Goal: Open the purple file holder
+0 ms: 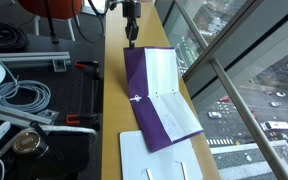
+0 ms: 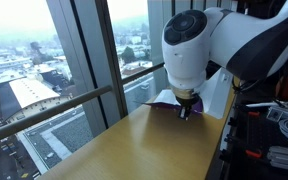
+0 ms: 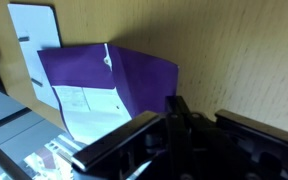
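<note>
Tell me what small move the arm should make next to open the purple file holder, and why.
Probably ease the gripper down with the far edge of the purple file holder. It is shut on that edge, holding it up off the table, and the holder seems not fully folded back: purple lies alongside the white inner panel.

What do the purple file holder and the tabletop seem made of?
Purple file holder: likely thin card or plastic, matte deep purple, creased along a fold, paper-like white panel inside. Tabletop: wood or wood-look laminate, tan with fine grain visible in the wrist view.
</note>
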### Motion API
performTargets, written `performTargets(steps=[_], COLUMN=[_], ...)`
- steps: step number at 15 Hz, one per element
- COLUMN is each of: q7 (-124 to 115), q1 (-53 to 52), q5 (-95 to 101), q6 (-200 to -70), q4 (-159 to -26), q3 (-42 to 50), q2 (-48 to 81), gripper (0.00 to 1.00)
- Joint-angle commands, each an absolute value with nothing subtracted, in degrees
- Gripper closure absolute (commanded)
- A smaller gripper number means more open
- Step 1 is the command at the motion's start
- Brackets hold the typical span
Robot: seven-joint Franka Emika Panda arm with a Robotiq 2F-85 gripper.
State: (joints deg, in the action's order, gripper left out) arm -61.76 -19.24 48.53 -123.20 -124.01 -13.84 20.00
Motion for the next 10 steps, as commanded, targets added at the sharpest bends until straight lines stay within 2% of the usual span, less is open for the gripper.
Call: performTargets(steps=[1, 3, 4, 6, 10], q7=[-62.6, -62.8, -62.9, -62.5, -59.4], q1=[-20.4, -20.3, -20.3, -20.1, -18.4], q5=[45.7, 45.0, 44.6, 43.4, 39.1], q6=[-121.6, -121.7, -121.8, -122.3, -126.7], q4=[-122.4, -122.3, -122.2, -122.5, -124.5], q3=[-13.1, -12.8, -12.7, -12.6, -13.1], q2=[20.6, 20.5, 20.5, 20.0, 16.2], gripper=[1.00, 1.00, 0.74, 0.66, 0.36])
